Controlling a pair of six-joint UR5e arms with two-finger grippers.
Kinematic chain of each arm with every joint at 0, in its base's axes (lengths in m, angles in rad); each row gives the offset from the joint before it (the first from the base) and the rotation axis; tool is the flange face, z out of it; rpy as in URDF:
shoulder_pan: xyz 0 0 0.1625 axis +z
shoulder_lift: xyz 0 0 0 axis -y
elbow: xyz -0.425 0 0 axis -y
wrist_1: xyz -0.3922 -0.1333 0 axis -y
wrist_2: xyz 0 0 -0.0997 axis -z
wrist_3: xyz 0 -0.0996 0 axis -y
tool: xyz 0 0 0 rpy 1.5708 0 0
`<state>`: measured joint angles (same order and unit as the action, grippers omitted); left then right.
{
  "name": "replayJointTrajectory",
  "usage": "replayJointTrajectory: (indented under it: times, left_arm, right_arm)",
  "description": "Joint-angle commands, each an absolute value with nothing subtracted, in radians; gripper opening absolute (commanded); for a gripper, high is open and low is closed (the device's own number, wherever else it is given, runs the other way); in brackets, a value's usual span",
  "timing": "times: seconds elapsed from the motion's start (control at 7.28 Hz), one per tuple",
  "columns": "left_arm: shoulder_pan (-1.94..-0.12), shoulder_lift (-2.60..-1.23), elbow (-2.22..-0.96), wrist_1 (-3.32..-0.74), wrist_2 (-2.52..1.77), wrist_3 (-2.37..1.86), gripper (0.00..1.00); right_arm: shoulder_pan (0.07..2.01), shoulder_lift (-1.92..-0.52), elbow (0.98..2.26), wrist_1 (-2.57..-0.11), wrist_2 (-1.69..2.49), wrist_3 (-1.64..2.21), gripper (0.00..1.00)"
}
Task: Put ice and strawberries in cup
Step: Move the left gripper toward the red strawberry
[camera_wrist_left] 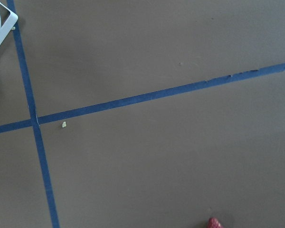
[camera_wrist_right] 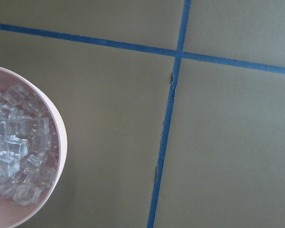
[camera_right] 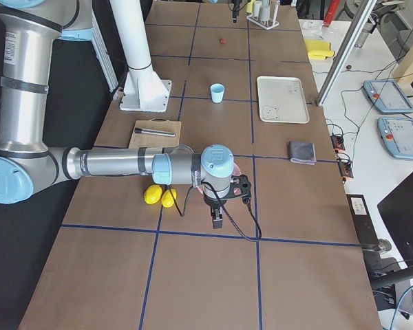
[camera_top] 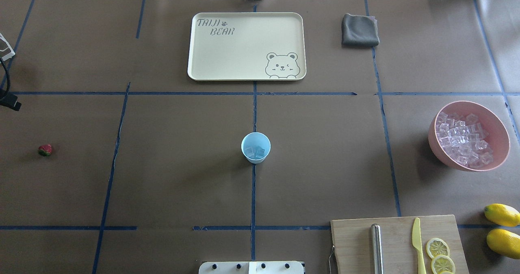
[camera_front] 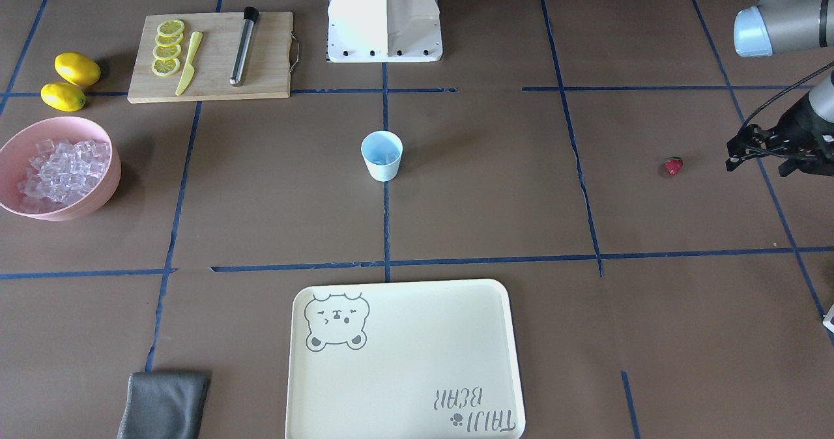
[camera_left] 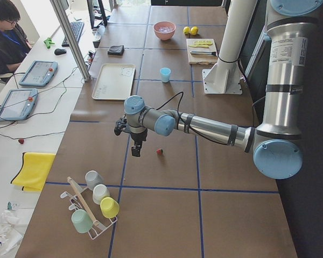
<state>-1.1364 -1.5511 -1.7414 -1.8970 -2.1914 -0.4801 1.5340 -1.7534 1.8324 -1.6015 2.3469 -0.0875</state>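
The light blue cup (camera_front: 382,155) (camera_top: 256,147) stands upright at the table's middle with a few cubes of ice (camera_top: 256,151) inside. More ice (camera_front: 62,172) (camera_wrist_right: 14,161) fills the pink bowl (camera_front: 107,191) on the robot's right. One red strawberry (camera_front: 674,165) (camera_top: 45,149) (camera_wrist_left: 214,223) lies on the table far to the robot's left. My left gripper (camera_front: 731,155) hovers just beyond it, apart from it, open and holding nothing. The right gripper (camera_right: 217,220) hangs beside the bowl, open and holding nothing too.
A cream tray (camera_front: 404,361) lies across the table from the robot base (camera_front: 384,22). A cutting board (camera_front: 260,68) carries lemon slices, a yellow knife and a metal rod. Two lemons (camera_front: 71,77) sit near the bowl. A grey cloth (camera_front: 163,403) lies beside the tray, and a cup rack (camera_left: 94,207) stands at the left end.
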Motion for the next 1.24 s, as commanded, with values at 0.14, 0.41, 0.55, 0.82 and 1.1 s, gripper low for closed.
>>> replayJointTrajectory:
  times: [0.14,0.41,0.55,0.82,1.1]
  left_arm:
    - [-0.921,-1.481,-1.715,-2.158,-2.013,-0.786,1.00]
    - [-0.885,-1.445,-1.713,-2.201,-2.014,-0.813,1.00]
    - [-0.864,-1.440,-1.713,-2.201,-2.016,-0.815,1.00]
    - [-0.859,-1.440,-1.712,-2.203,-2.020,-0.810,1.00]
    - [-0.857,-1.439,-1.704,-2.235,-2.048,-0.808,1.00]
  right_arm:
    - [1.534,-1.753,1.830,-1.601,2.347,-0.087,1.00]
    - [1.534,-1.753,1.830,-1.601,2.347,-0.087,1.00]
    - [1.534,-1.753,1.830,-1.601,2.347,-0.087,1.00]
    - [1.534,-1.753,1.830,-1.601,2.347,-0.089,1.00]
    - [1.534,-1.755,1.832,-1.601,2.347,-0.087,1.00]
